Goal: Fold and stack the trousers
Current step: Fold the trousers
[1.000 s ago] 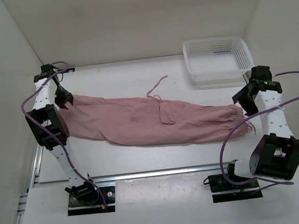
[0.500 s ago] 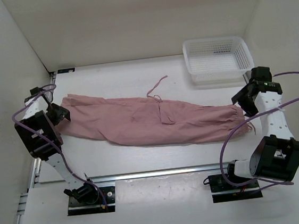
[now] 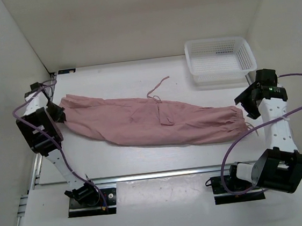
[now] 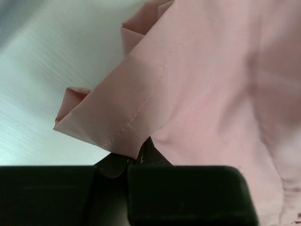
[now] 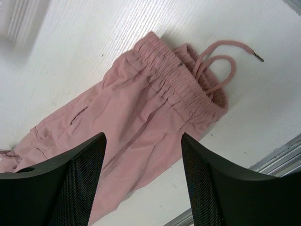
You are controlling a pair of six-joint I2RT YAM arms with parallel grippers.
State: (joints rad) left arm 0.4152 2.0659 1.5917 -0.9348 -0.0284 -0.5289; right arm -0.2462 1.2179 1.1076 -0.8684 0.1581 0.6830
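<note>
The dusty-pink trousers (image 3: 152, 121) lie stretched across the table from left to right, leg hems at the left and gathered waistband (image 5: 181, 87) at the right. My left gripper (image 3: 59, 114) is down at the left hem and shut on it. In the left wrist view a stitched corner of the trousers (image 4: 141, 113) runs in between the black jaws of the left gripper (image 4: 134, 160). My right gripper (image 3: 250, 105) hovers open above the waistband end, and its fingers (image 5: 75, 183) straddle pink cloth without touching it. A drawstring cord (image 5: 218, 61) loops out past the waistband.
A white mesh basket (image 3: 218, 57) stands at the back right. Another thin cord (image 3: 159, 85) trails toward the back from the trousers' middle. White walls close in on the left, back and right. A metal rail (image 3: 157, 174) runs along the near edge.
My left gripper shifted a little sideways, came down onto the leg hem and shut on it. The hem end shifted slightly. The right gripper barely moved.
</note>
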